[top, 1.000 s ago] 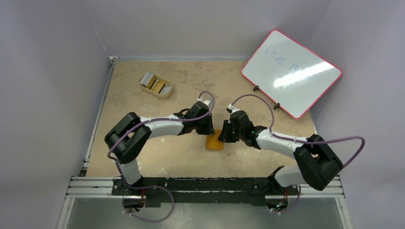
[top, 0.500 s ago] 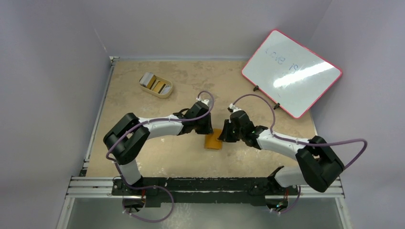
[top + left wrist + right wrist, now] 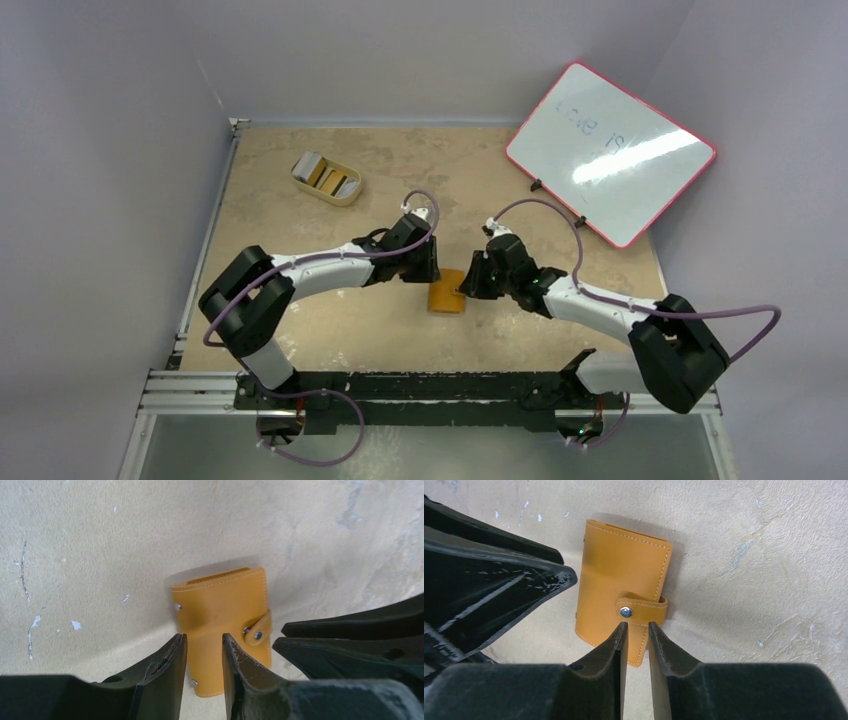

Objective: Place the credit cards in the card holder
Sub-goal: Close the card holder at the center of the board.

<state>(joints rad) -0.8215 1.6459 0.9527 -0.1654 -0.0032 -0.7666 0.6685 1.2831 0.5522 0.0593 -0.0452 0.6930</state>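
Note:
The card holder (image 3: 447,298) is a closed orange-tan wallet lying flat mid-table, its strap lying over it unsnapped. It also shows in the left wrist view (image 3: 220,612). My left gripper (image 3: 426,270) hovers at its far-left edge; its jaws (image 3: 204,641) stand a narrow gap apart, with nothing between them. My right gripper (image 3: 468,284) is at the wallet's right edge; its jaws (image 3: 637,626) stand narrowly apart and empty, tips just short of the strap. The credit cards (image 3: 322,174), grey and gold-brown, stand in a cream oval tray (image 3: 346,195) at the far left.
A white board with a red frame (image 3: 610,150) leans at the far right. The table's left rail (image 3: 205,260) and the near metal rail (image 3: 430,388) bound the surface. The two grippers are close together over the wallet.
The left arm's elbow has swung out to the left and the right arm's elbow out to the right. Both grippers stay at the wallet, which has not moved.

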